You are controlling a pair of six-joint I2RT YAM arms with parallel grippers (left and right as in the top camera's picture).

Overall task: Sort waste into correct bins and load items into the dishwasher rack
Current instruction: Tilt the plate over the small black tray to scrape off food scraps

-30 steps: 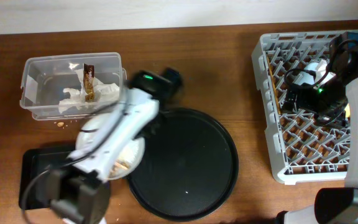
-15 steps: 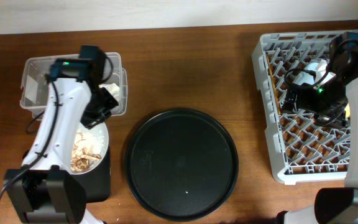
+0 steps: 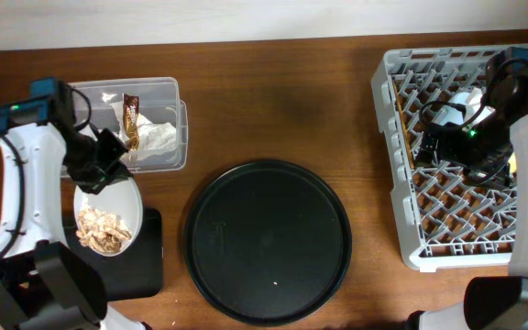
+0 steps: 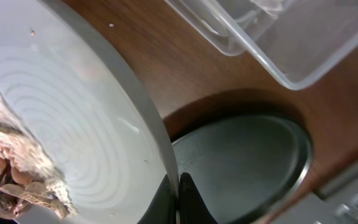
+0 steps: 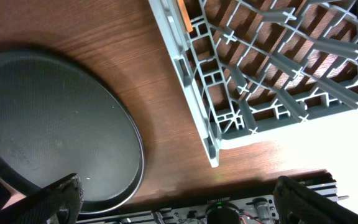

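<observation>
Beside the clear tub (image 3: 157,85), left end effector (image 4: 178,188) pinches the plate (image 4: 86,124) rim.

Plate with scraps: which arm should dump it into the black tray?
Left. The left claw is shut on the plate rim, with the scraps right at the black tray. The right claw hangs open over the rack, at the far side.
</observation>
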